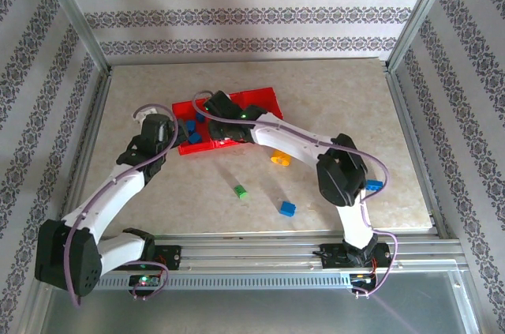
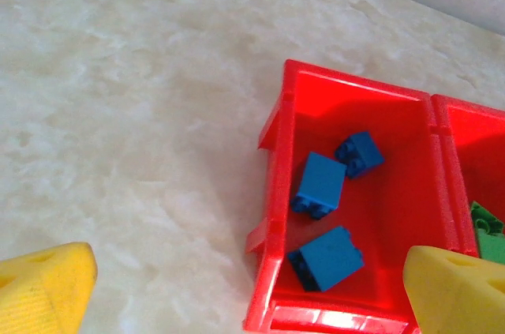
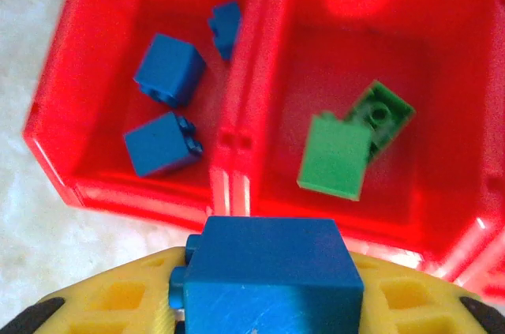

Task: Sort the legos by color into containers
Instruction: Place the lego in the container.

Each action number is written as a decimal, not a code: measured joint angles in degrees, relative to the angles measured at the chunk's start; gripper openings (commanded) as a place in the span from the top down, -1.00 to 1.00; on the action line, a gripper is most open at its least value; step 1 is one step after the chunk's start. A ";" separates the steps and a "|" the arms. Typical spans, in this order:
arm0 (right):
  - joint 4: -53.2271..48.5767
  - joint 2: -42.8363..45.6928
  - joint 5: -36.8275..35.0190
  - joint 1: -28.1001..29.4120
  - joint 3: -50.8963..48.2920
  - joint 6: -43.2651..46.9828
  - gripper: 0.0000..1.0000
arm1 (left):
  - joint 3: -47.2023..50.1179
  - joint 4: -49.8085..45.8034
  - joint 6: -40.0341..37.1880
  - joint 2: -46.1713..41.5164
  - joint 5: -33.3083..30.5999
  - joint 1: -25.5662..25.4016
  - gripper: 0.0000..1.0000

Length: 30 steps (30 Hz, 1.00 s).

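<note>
Marble-look table (image 1: 331, 105), patterned walls (image 1: 252, 18), alu frame (image 1: 76, 14)

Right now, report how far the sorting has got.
Done: three blue bricks in the tray's end section, two green bricks in the next. In hand: the right hand grips a fourth blue brick over the tray. Left on the table: a loose green brick, a loose blue brick, an orange piece, another blue brick by the right arm.

Striped wallpaper walls (image 1: 252, 10), marble tabletop (image 1: 339, 97), alu frame (image 1: 75, 14)

The right arm (image 1: 292, 138) hides much of the red tray (image 1: 267, 99) (top view); the held blue brick (image 3: 268, 267) is cropped below.
</note>
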State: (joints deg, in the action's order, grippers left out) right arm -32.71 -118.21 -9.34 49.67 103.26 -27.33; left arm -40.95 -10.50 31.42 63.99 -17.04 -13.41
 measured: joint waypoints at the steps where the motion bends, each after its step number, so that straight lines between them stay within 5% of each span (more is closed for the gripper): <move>1: -0.09 -1.49 0.31 0.00 2.16 0.79 0.54 | 0.66 -0.15 0.31 -1.03 -0.13 0.00 -0.99; 21: -3.13 -24.92 6.95 0.00 34.62 9.40 0.40 | 5.49 -0.24 3.37 -7.48 0.07 0.04 -0.99; 30: -5.51 -27.89 8.90 -0.07 37.48 9.60 -0.15 | 5.49 -0.22 3.23 -7.48 0.48 0.04 -0.99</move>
State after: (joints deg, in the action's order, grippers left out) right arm -38.22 -146.10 -0.45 49.60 140.75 -17.74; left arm -35.46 -10.72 34.65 56.51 -16.56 -13.37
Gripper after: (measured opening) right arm 0.534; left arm 0.995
